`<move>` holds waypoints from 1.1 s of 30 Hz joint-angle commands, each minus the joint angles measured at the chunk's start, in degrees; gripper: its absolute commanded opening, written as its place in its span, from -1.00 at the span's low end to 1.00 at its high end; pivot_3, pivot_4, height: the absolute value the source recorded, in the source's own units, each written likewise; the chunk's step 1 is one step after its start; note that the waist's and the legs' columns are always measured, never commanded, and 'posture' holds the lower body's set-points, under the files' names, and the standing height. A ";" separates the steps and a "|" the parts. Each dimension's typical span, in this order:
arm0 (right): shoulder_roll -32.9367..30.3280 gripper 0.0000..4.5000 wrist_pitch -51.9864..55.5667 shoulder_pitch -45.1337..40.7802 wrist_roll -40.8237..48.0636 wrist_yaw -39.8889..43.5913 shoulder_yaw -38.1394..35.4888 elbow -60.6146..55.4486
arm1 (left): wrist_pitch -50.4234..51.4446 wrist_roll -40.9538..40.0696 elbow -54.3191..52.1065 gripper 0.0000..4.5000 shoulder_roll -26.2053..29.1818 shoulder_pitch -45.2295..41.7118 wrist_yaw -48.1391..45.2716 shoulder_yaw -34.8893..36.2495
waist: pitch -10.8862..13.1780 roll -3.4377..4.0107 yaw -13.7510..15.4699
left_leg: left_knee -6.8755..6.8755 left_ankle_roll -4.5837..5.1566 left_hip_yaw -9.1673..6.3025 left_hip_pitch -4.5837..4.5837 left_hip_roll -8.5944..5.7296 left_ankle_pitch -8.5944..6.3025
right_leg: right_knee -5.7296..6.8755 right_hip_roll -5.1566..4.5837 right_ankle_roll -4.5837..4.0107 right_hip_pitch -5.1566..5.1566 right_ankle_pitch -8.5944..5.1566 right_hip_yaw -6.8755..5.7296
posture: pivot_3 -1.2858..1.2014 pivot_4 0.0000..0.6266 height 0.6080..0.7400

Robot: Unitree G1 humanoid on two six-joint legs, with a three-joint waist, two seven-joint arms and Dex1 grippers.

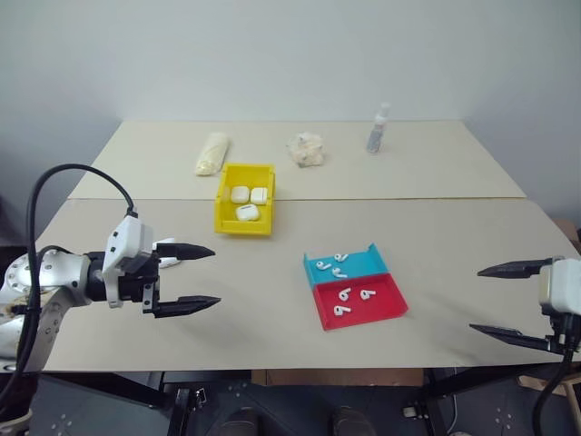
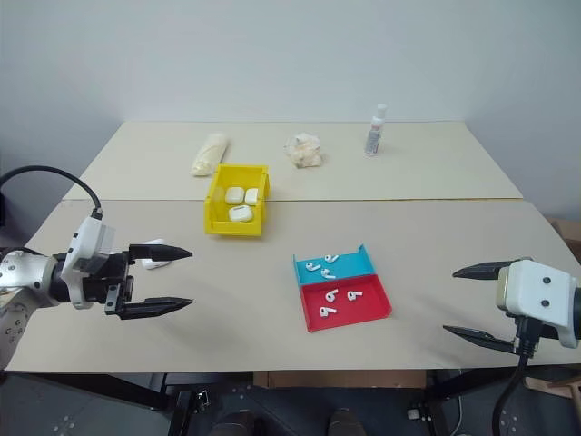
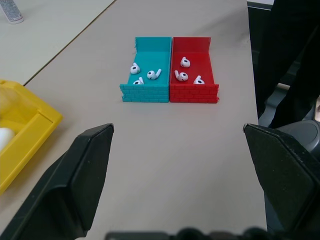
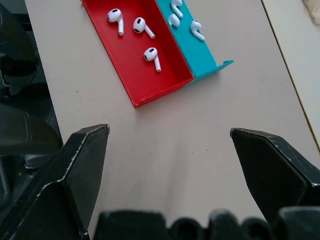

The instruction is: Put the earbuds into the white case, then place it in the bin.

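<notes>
Several white earbuds lie in two shallow trays at the table's middle: three in the blue tray (image 1: 363, 263), such as one earbud (image 1: 322, 266), and three in the red tray (image 1: 383, 305), such as another earbud (image 4: 149, 54). The yellow bin (image 1: 243, 225) stands further back with three white cases (image 1: 247, 213) inside. Another white case (image 2: 154, 254) lies on the table by my left gripper's upper finger, partly hidden by it. My left gripper (image 1: 215, 275) hangs open and empty left of the trays. My right gripper (image 1: 477, 300) is open and empty to their right.
At the back of the table are a small spray bottle (image 1: 377, 129), a crumpled white wrapper (image 1: 306, 149) and a pale rolled bag (image 1: 212, 153). A seam runs across the table under the bin. The table's front edge lies just below both grippers.
</notes>
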 commanded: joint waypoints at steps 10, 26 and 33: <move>-0.61 0.99 -1.95 -1.17 -0.90 -0.16 0.30 0.44 | 0.91 0.57 -3.39 1.00 1.42 1.19 3.47 1.91 | 0.00 0.00 0.05 | -0.02 0.00 0.00 -0.01 0.00 0.00 | -0.02 0.00 0.00 0.00 0.00 0.00 | 0.03 -0.52 1.00; -0.66 0.99 0.36 0.40 -2.83 -1.20 1.80 -0.56 | 26.92 11.19 0.11 1.00 15.80 -6.33 22.70 -2.65 | 0.03 -0.04 0.07 | -0.04 0.00 0.00 0.01 -0.01 -0.01 | -0.04 0.04 0.01 -0.02 0.00 0.02 | 0.03 -0.52 1.00; -0.42 0.99 1.18 -0.07 -2.79 -3.28 4.09 -0.69 | 46.08 18.60 23.26 1.00 16.90 -32.48 23.37 -21.32 | 0.14 -0.29 0.11 | -0.02 0.00 0.09 -0.02 -0.06 0.00 | 0.08 0.09 0.02 -0.02 0.01 -0.05 | 0.03 -0.52 1.00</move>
